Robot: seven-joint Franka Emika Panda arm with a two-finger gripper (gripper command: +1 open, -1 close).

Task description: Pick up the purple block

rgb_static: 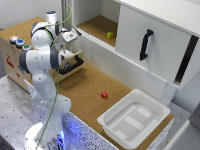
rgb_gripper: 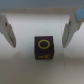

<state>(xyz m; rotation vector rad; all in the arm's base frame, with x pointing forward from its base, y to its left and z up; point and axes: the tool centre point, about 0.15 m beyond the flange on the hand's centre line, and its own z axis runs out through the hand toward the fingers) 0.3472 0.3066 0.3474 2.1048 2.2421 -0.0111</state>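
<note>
- One purple block [rgb_gripper: 43, 47], yellow ring on top, sits between my two fingers [rgb_gripper: 8, 28], touching neither.
- My gripper [rgb_gripper: 41, 30] is spread wide.
- One red block [rgb_static: 104, 95]; one white tray [rgb_static: 152, 107].

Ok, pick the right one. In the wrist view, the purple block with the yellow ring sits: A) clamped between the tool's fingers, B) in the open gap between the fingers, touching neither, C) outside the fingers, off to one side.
B: the purple block lies apart from both fingers of the open tool.
</note>
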